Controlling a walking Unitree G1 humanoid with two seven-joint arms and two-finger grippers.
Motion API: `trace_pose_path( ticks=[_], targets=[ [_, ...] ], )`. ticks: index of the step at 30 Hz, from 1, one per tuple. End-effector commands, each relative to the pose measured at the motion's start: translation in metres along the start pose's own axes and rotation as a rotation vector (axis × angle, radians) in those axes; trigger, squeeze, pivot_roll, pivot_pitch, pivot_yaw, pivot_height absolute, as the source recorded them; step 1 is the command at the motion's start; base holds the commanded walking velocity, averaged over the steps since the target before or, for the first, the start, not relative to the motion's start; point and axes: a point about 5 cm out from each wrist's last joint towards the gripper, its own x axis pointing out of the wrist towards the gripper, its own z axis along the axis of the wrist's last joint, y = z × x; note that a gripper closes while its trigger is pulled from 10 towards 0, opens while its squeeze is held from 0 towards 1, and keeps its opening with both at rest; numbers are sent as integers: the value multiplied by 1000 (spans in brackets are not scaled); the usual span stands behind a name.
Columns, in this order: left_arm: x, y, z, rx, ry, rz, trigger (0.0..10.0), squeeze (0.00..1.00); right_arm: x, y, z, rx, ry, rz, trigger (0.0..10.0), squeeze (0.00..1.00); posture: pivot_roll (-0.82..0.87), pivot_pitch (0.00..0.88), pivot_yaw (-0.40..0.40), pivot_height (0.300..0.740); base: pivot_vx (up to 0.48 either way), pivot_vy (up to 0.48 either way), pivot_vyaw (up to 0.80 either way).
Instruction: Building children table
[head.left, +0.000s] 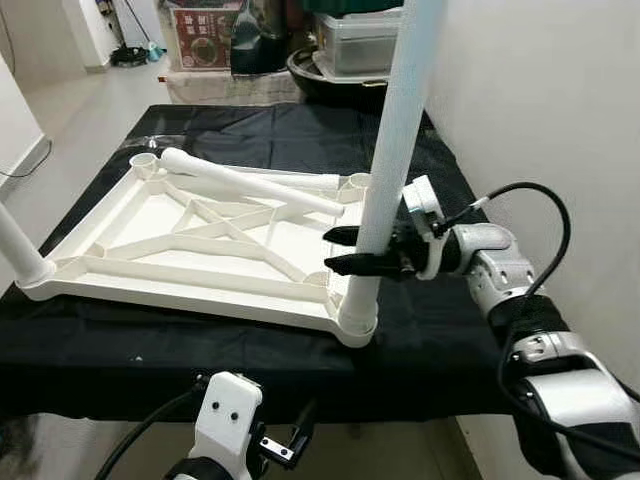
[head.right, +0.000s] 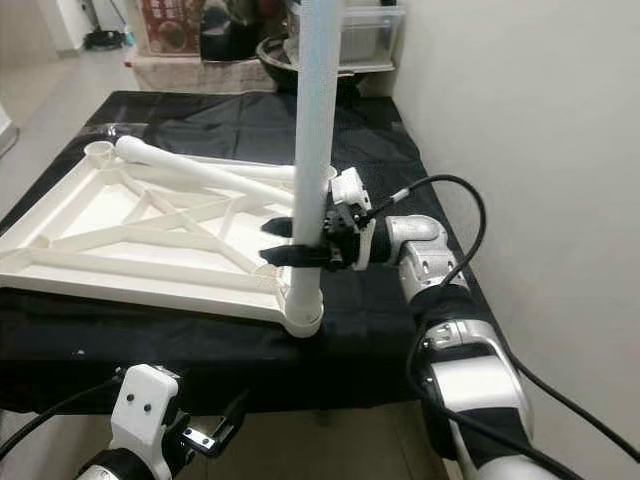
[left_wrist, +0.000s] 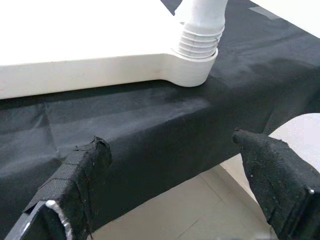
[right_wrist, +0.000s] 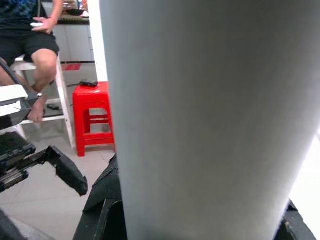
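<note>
Overturned white tabletop (head.left: 150, 215) lying ribs-up on a black cloth (head.left: 440, 330), with one upright leg (head.left: 392, 150) standing in the near corner socket (head.left: 357, 322). The right gripper (head.left: 352, 250) closes its two black fingers around this leg well above the socket, one finger on each side. The leg's upper end is cut off by the frame edge. In the right wrist view the leg's blurred white surface (right_wrist: 210, 120) blocks most of the scene; beside it appear a red stool (right_wrist: 92, 117) and a seated person's legs (right_wrist: 42, 65). A loose leg (head.left: 250, 180) lies across the tabletop beyond the gripper. Another leg (head.left: 20, 250), partly cropped, stands at the near left corner. The left gripper (left_wrist: 175, 190) is held in front of the table edge, fingers spread apart and empty, facing the threaded base of the leg (left_wrist: 200, 37).
</note>
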Motion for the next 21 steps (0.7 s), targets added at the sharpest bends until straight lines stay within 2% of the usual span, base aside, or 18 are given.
trace_pose_path(
  ticks=[1, 7, 11, 18, 21],
  targets=[
    [-1, -1, -1, 5, 14, -1, 10000, 0, 13, 10, -35, 122, 89, 30, 10000, 0, 200, 163, -47, 740, 0, 0, 0],
    [2, -2, -1, 4, 9, -2, 10000, 0, 18, 9, -37, 159, 76, 19, 10000, 0, 190, 159, -51, 740, 0, 0, 0],
    [3, -3, 0, 4, 3, -1, 10000, 0, 16, 5, -43, 202, 42, -96, 10000, 0, 191, 158, -59, 740, 0, 0, 0],
    [3, -2, 0, 4, 1, 3, 10000, 0, 15, 5, -48, 210, 47, -163, 10000, 0, 189, 157, -59, 740, 0, 0, 0],
    [4, -1, 0, 7, -2, 3, 10000, 0, 12, 10, -50, 201, 28, -160, 10000, 0, 187, 155, -58, 740, 0, 0, 0]
  ],
)
